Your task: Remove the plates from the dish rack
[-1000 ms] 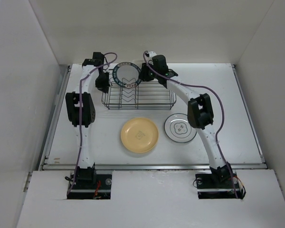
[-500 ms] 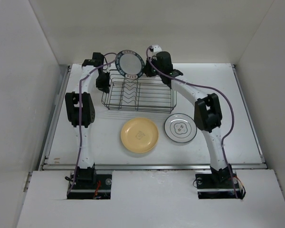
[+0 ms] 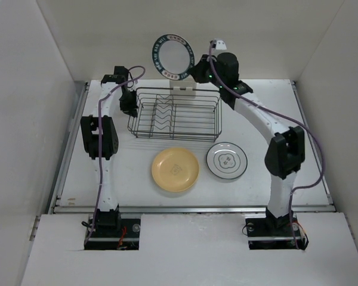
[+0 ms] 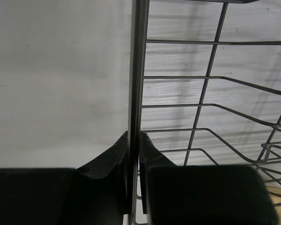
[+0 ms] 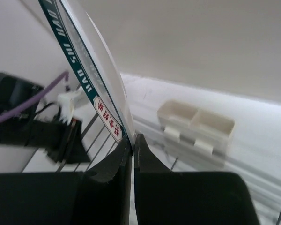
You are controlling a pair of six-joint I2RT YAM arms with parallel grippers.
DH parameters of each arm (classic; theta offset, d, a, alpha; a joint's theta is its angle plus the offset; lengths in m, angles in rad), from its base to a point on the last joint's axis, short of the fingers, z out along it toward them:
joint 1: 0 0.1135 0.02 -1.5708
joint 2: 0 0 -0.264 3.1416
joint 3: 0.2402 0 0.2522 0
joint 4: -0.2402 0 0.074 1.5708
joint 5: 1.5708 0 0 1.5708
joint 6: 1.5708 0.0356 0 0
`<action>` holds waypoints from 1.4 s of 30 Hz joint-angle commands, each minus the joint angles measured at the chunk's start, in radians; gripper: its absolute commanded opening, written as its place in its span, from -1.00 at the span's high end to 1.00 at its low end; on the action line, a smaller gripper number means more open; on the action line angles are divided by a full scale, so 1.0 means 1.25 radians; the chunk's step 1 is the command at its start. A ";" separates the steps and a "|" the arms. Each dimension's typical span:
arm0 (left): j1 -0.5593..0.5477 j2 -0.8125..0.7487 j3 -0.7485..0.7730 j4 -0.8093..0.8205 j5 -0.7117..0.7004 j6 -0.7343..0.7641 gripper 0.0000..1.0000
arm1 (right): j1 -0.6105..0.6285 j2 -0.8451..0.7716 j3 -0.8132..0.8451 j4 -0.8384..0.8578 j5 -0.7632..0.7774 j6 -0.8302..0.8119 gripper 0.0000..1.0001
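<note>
The dark wire dish rack (image 3: 174,113) stands at the back middle of the table, with no plates in it. My right gripper (image 3: 196,67) is shut on the rim of a plate with a dark patterned rim (image 3: 172,57) and holds it upright, high above the rack's back edge. In the right wrist view the plate (image 5: 86,70) runs up from between my shut fingers (image 5: 132,140). My left gripper (image 3: 130,102) is shut on the rack's left rim wire (image 4: 136,70). A yellow-orange plate (image 3: 175,169) and a white dark-rimmed plate (image 3: 227,160) lie flat in front of the rack.
A small white plastic holder (image 5: 196,123) is clipped on the rack's back side (image 3: 182,87). White walls enclose the table on the left, back and right. The table's raised front lip (image 3: 191,208) runs across below the plates.
My right gripper has lifted the patterned-rim plate up out of the rack and carried it right and higher. The left gripper has stayed on the rack's rim.
</note>
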 commanded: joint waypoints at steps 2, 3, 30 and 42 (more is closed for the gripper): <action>0.001 -0.010 0.025 -0.056 0.031 -0.052 1.00 | -0.107 -0.215 -0.184 -0.022 -0.159 0.217 1.00; 0.001 0.000 0.045 -0.056 0.031 -0.052 1.00 | -0.128 -0.249 -0.232 -0.038 -0.192 0.238 1.00; -0.006 -0.100 -0.001 -0.015 0.022 -0.088 -0.48 | -0.361 -1.015 -1.125 -0.508 -0.234 0.451 1.00; -0.006 -0.285 -0.077 -0.040 -0.020 -0.008 -0.66 | -0.369 -0.873 -1.118 -0.461 -0.169 0.387 -0.50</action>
